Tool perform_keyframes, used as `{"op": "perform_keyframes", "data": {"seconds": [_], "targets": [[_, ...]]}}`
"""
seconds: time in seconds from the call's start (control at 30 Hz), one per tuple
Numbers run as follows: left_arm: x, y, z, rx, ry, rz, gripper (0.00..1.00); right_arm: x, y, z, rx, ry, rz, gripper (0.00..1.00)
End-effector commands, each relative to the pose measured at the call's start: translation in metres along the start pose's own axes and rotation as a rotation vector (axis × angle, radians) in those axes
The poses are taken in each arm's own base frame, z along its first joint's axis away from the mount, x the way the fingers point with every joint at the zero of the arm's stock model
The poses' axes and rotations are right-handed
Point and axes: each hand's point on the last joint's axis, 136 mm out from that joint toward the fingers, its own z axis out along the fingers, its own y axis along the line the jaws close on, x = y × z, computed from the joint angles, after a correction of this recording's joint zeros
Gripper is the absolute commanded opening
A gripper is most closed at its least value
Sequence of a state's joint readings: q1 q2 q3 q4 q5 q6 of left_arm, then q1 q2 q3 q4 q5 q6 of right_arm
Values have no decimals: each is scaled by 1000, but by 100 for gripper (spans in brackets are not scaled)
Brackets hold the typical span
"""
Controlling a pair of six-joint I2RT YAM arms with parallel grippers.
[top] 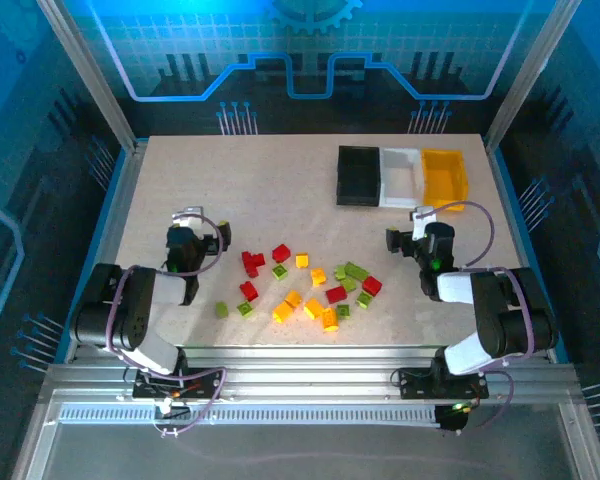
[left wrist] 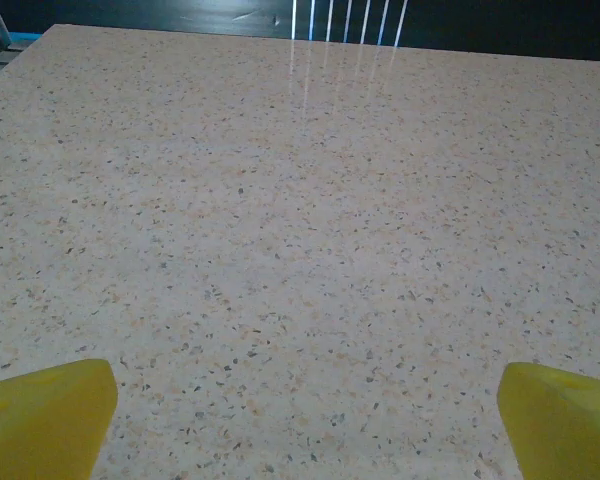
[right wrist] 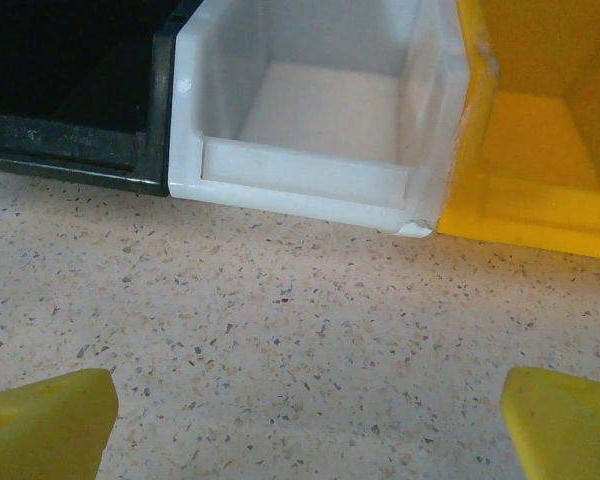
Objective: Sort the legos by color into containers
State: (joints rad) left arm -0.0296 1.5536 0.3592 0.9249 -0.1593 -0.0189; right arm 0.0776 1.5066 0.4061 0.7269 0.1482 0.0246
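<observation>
Several legos lie scattered on the table's near middle, among them a red one (top: 281,253), a yellow-orange one (top: 283,312) and a green one (top: 356,271). The containers stand joined in a row at the back right: black (top: 342,176), white (top: 401,197), yellow (top: 464,176). My left gripper (top: 189,215) rests left of the legos, open over bare tabletop (left wrist: 305,400). My right gripper (top: 421,214) sits just in front of the containers, open and empty (right wrist: 308,405). It faces the white bin (right wrist: 300,185), with the black (right wrist: 70,150) and yellow (right wrist: 540,215) bins to either side.
The speckled table (top: 260,190) has free room at its back left. A metal frame and blue-lit walls surround it. The bare floors of the white and yellow bins show in the right wrist view. A lone green lego (top: 221,310) lies nearest the left arm.
</observation>
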Motion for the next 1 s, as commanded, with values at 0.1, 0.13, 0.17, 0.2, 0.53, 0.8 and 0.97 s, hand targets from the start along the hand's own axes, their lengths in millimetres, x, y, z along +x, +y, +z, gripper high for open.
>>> {"op": "perform_keyframes", "data": {"seconds": [0.1, 0.13, 0.17, 0.2, 0.53, 0.8, 0.97], "targets": [[-11, -1, 3, 13, -27, 14, 99, -20, -2, 1, 6, -64, -8, 100], [-11, -1, 3, 12, -27, 14, 99, -20, -3, 1, 7, -64, -7, 100], [-11, 0, 3, 10, -28, 13, 99, -20, -2, 1, 5, -63, -9, 100], [-11, -1, 3, 12, -27, 14, 99, -20, -2, 1, 5, -64, -8, 100], [-11, -1, 3, 12, -26, 14, 99, -20, -2, 1, 4, -64, -9, 100], [-10, 0, 3, 10, -25, 12, 99, -19, -2, 1, -13, -59, 1, 100], [-14, 0, 0, 1, -37, 18, 99, -22, -6, 0, -5, -48, 15, 100]]}}
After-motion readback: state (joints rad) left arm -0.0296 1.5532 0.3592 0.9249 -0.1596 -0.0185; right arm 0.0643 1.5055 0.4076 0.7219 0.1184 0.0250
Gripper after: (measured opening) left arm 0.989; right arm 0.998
